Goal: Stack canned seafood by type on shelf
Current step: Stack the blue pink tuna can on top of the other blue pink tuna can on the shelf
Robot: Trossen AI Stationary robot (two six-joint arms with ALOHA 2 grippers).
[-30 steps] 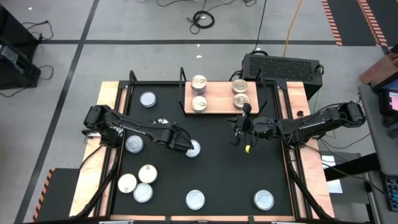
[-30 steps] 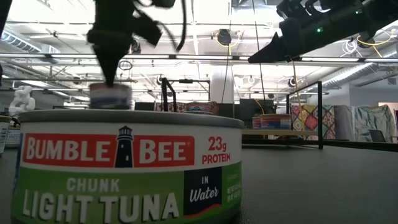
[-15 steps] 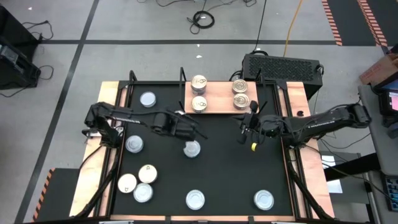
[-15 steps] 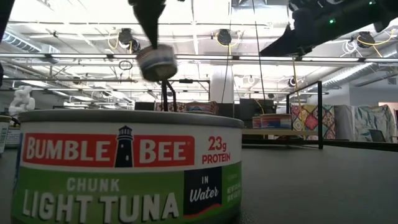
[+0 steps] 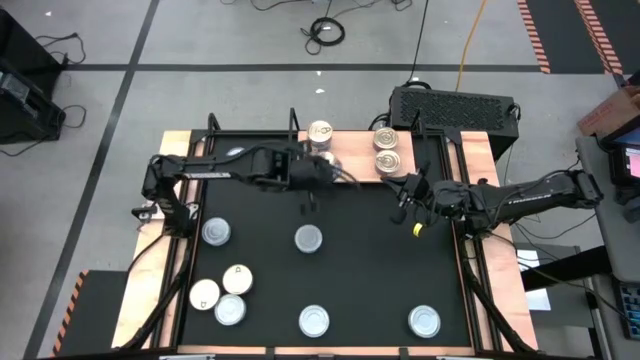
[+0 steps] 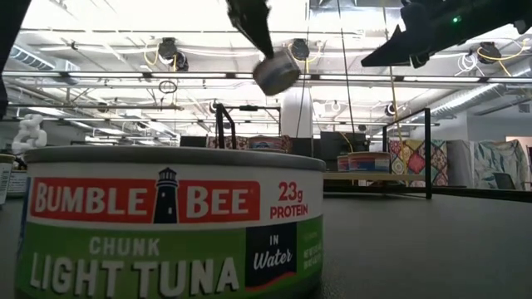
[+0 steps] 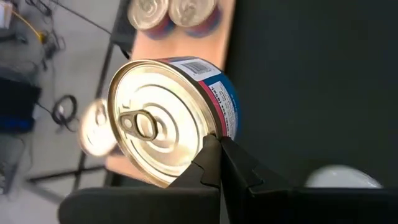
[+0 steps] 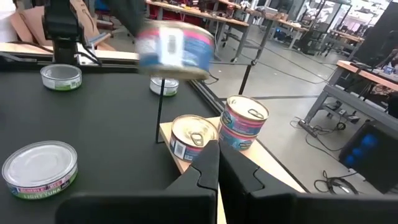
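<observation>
In my left gripper (image 7: 217, 149) hangs a tin (image 7: 168, 118) with a silver pull-tab top and a blue and pink label, high over the left end of the light-wood shelf (image 5: 352, 165); the low view shows this tin (image 6: 277, 73) tilted. On the shelf stand one tin (image 5: 320, 130) and a stack of two at the far left and two tins (image 5: 387, 150) toward the right. My right gripper (image 5: 403, 200) hovers shut and empty over the mat, near the shelf's right end. My left gripper pinches the tin by its top rim (image 7: 208, 134), one finger on the lid side and one on the outer wall. The fingers slant down from above. The tin hangs tilted below them, clear of mat and shelf.
Several tins lie on the black mat: one in the middle (image 5: 308, 238), a cluster at the near left (image 5: 225, 295), two by the near edge (image 5: 314, 320) (image 5: 424, 321). A green-labelled tuna tin (image 6: 166, 224) fills the low view's foreground. Thin black posts (image 5: 292, 125) stand at the shelf's edges.
My left gripper has lifted the tin from the middle of the mat, where another tin stays, and carried it up and toward the far edge, over the shelf's left end. The tin has tipped from level to tilted. My right gripper has drawn back a little toward the right edge.
</observation>
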